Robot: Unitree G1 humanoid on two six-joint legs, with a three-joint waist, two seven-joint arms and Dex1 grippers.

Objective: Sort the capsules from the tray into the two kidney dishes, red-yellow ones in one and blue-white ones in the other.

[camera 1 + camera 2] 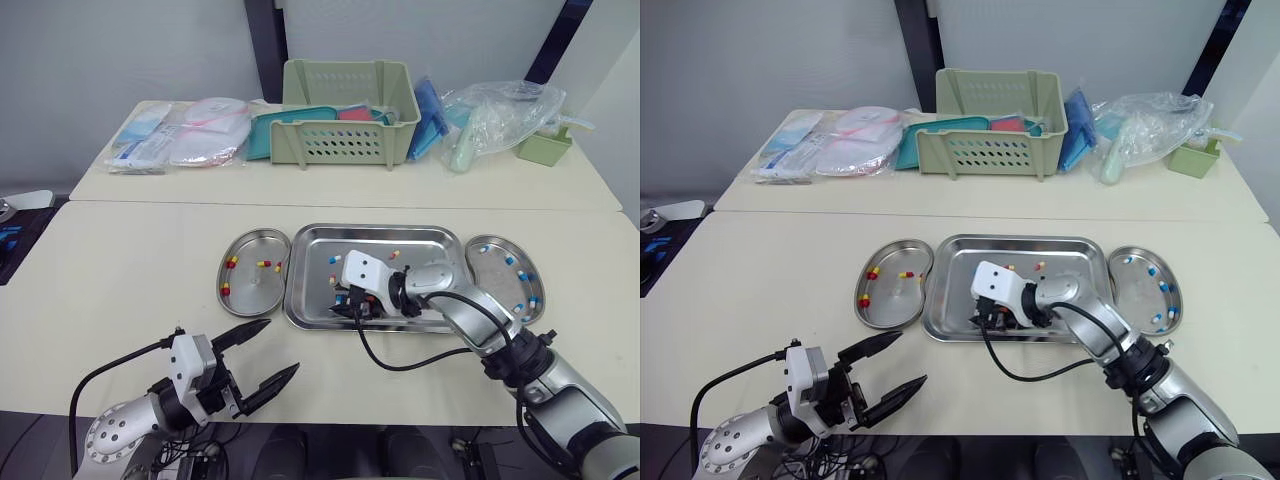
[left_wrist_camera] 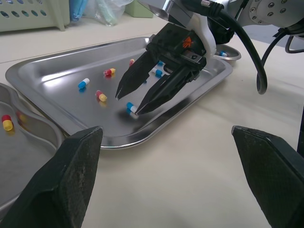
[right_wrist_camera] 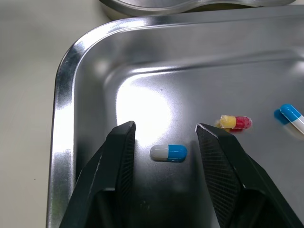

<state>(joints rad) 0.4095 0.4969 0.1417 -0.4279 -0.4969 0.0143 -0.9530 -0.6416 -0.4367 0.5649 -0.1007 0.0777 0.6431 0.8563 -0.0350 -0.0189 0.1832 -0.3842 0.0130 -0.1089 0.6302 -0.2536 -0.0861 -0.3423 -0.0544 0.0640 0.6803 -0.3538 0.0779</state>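
Black-fingered and wide open, the left gripper (image 1: 282, 346) hangs empty over the table (image 1: 120, 270), seemingly parked clear of the work; beyond it the left dish (image 1: 255, 292) holds red-yellow capsules (image 1: 232, 262). In the tray (image 1: 430, 248) the right gripper (image 3: 165, 130) sits low, jaws parted either side of a blue-white capsule (image 3: 168, 153) without touching it. It looks lined up to pinch that one for the right dish (image 1: 492, 272), where others like it lie.

You're looking at a clinical-style lab set-up: a pale bench (image 1: 130, 290) carries a steel tray (image 1: 430, 245), with one kidney dish (image 1: 255, 292) at its 9 o'clock, another kidney dish (image 1: 495, 285) at 3, and loose capsules (image 1: 264, 264). At 12 o'clock a green basket (image 1: 345, 140) stands between sealed packs (image 1: 170, 140) at 11 and clear bags (image 1: 500, 120) at 1.
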